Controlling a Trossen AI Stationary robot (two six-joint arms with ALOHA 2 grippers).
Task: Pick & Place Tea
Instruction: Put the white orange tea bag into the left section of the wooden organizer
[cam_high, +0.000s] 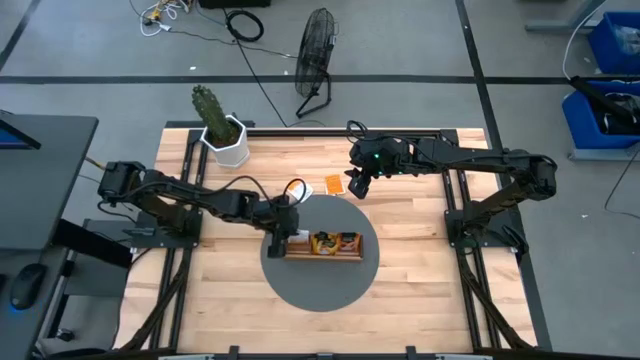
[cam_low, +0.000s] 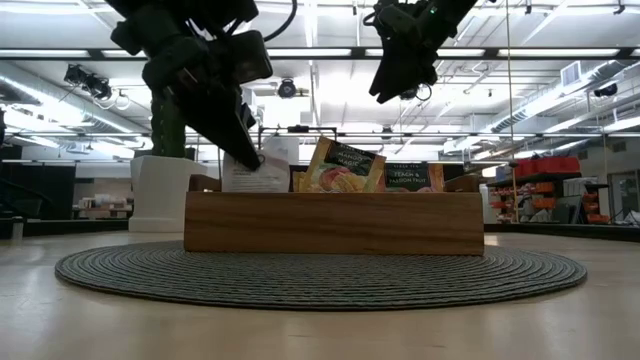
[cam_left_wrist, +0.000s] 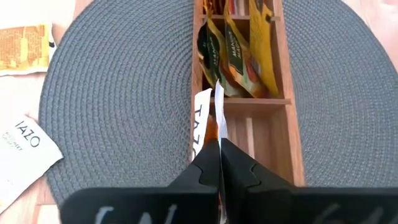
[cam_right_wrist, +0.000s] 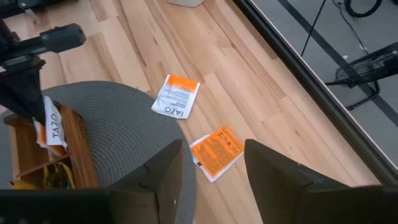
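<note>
Pale wooden planking made up the tabletop I was working over, with a round grey woven mat lying near its middle. On that mat sat the long brown wooden compartment tray, yellow-and-dark sachets standing in its middle section. My left gripper hung over the tray's left end, fingers pinched flat on a white-and-orange tea sachet that dipped into the end compartment. Just beyond the mat, two more sachets lay flat on the planks: a white one with an orange edge and an orange one. My right gripper hovered above them with its fingers partly open, holding nothing. Farther back stood a white pot with a green cactus, and past the table a black floor fan on grey flooring.
</note>
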